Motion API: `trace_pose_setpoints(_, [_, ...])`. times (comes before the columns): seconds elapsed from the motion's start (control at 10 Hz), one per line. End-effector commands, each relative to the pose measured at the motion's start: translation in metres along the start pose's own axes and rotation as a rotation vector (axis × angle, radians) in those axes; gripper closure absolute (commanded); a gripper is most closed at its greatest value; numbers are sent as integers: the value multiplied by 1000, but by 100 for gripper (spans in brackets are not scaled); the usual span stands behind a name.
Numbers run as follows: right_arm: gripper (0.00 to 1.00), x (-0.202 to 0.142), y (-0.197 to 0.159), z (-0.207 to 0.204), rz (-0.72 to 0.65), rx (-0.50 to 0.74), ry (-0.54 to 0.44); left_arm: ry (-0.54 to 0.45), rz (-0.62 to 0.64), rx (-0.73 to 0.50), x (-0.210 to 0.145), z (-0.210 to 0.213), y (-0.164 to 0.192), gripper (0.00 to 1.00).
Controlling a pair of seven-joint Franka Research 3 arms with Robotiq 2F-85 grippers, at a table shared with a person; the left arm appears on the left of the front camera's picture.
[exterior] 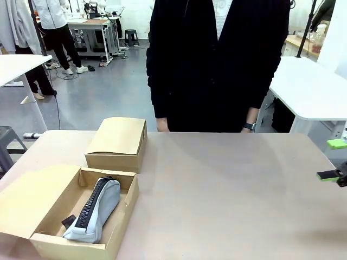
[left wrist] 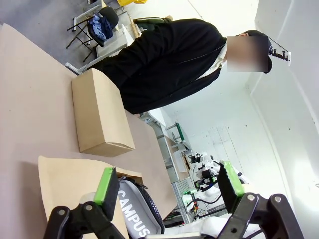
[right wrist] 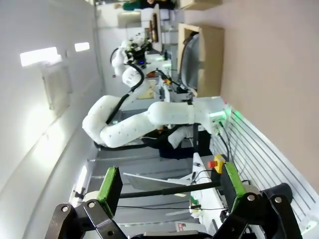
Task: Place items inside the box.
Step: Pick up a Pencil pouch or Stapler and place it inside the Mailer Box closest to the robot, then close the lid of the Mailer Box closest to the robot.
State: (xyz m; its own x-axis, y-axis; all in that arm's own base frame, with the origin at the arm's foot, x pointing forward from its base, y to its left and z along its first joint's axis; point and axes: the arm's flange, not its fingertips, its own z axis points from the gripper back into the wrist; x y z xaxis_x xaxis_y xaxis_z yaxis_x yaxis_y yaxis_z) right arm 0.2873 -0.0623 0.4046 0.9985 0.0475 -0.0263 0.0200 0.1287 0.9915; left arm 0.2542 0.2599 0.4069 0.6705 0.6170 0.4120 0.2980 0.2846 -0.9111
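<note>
— Both grippers?
— Right gripper (right wrist: pixel 169 191) spread, empty, at the table's (exterior: pixel 227 195) right edge. Left gripper (left wrist: pixel 167 191) spread too, empty, off to the left of the open box (exterior: pixel 122 203).
— And the items?
— Grey pouch (exterior: pixel 97 214) lies inside that box; a closed box (exterior: pixel 116 143) sits just behind.

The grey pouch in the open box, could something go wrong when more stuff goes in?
Maybe. The grey pouch lies slanted across the open box, so little floor is left and another item might end up perched on top of it. The open box also sits at the table's near corner, so a bump from an arm might push it off. The closed box stands just behind it, which could crowd a gripper reaching in.
</note>
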Motion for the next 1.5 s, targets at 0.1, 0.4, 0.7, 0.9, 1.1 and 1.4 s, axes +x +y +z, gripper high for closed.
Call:
trace_pose_setpoints(0.1, [0, -2, 2, 4, 17, 28, -8, -17, -15, -20, 0, -2, -2, 0])
trace_pose_setpoints(0.4, [0, -2, 2, 4, 17, 28, -8, -17, -15, -20, 0, -2, -2, 0])
trace_pose_setpoints(0.7, [0, -2, 2, 4, 17, 28, -8, 96, -332, -29, -26, -35, -22, 0])
trace_pose_setpoints(0.9, [0, -2, 2, 4, 17, 28, -8, 257, -899, -113, -87, -105, -41, 0])
trace_pose_setpoints(1.1, [0, -2, 2, 4, 17, 28, -8, 220, -1324, -239, -120, -134, -47, 0])
trace_pose_setpoints(1.4, [0, -2, 2, 4, 17, 28, -8, 190, -1866, -422, -129, -141, -20, 0])
